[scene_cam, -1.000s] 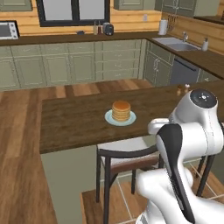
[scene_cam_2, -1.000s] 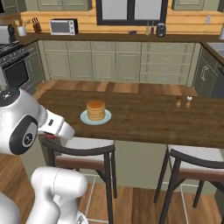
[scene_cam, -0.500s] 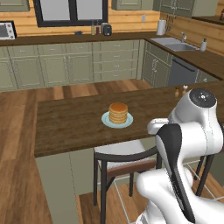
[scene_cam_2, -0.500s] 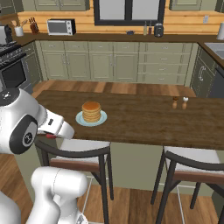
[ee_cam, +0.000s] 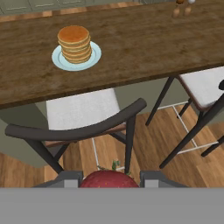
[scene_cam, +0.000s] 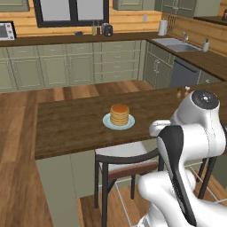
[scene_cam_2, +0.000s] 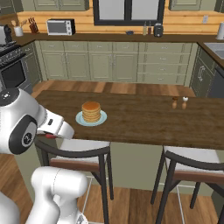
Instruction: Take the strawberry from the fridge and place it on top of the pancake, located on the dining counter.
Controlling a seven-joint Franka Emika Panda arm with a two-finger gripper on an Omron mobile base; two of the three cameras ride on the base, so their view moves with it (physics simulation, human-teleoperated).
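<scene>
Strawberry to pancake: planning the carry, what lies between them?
In the hand view, a chair and the counter edge lie between the strawberry in the gripper and the pancake.

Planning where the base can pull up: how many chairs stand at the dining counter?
2. One chair stands just below the pancake; the other chair is further right along the dining counter, below the two small shakers. More may stand outside the pictures.
</scene>
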